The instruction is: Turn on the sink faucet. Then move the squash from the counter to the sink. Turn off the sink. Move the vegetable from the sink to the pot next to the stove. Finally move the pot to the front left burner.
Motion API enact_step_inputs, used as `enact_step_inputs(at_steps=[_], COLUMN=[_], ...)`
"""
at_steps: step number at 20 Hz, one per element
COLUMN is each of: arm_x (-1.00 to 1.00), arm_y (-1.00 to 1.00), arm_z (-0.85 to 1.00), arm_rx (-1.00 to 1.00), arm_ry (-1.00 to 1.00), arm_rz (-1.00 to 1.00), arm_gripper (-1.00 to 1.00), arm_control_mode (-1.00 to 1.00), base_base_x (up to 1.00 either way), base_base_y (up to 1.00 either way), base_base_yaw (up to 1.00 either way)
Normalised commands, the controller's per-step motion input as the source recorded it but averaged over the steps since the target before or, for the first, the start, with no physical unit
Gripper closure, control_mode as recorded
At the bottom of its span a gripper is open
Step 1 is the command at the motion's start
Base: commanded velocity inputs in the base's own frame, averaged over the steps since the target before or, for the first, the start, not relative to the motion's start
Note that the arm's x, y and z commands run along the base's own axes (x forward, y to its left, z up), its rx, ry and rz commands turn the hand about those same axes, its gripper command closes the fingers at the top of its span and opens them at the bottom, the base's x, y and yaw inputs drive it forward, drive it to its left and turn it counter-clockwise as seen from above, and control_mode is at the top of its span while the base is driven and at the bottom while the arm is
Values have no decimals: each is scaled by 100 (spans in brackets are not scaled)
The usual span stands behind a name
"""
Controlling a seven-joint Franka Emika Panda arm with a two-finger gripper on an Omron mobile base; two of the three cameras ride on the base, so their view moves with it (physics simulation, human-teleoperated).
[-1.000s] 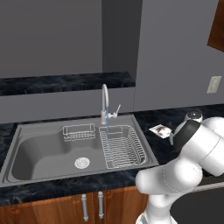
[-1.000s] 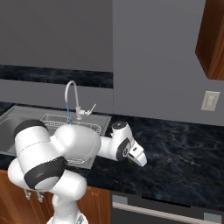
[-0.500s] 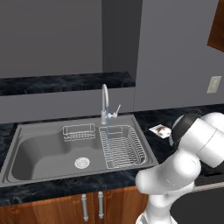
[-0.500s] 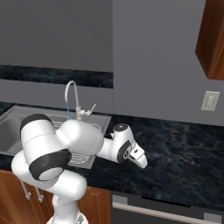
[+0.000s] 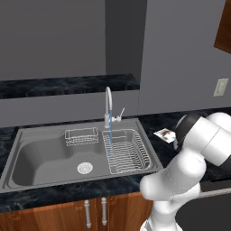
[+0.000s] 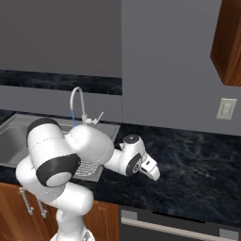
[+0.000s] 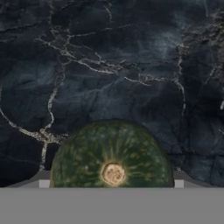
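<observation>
**Water running, squash under the hand on the counter**

I have the counter, black with white veins, running across both base cameras over the brown cabinet doors. Set into it on my left is the grey sink, with a round drain, a wire rack in its right part and a small wire basket at its back wall. The faucet stands behind the sink, and a thin blue stream of water falls from its spout onto the rack. Its lever is tilted up to the right.

From the right base camera I see the arm bent low over the counter to the right of the sink, the gripper reaching out just above the dark slab. From the hand camera the squash sits on the counter close below the hand, round, dark green with yellow flecks, its pale stem scar facing the lens. I cannot tell how far the fingers are open or whether they touch it.

A small card lies on the counter right of the sink.
</observation>
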Motion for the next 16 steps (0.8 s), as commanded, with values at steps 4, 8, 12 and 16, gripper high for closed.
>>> enact_step_inputs(at_steps=[4,8,12,16], arm_x=[0,-27,-28,-23], arm_y=[-2,10,34,47], arm_z=[1,37,53,52], arm_rx=[3,0,0,0], arm_ry=[-7,-8,0,0], arm_rz=[5,6,9,13], arm_gripper=[100,100,100,100], arm_control_mode=[-100,-100,-100,-100], base_base_x=[0,0,0,0], base_base_y=[0,0,0,0], base_base_yaw=[0,0,0,0])
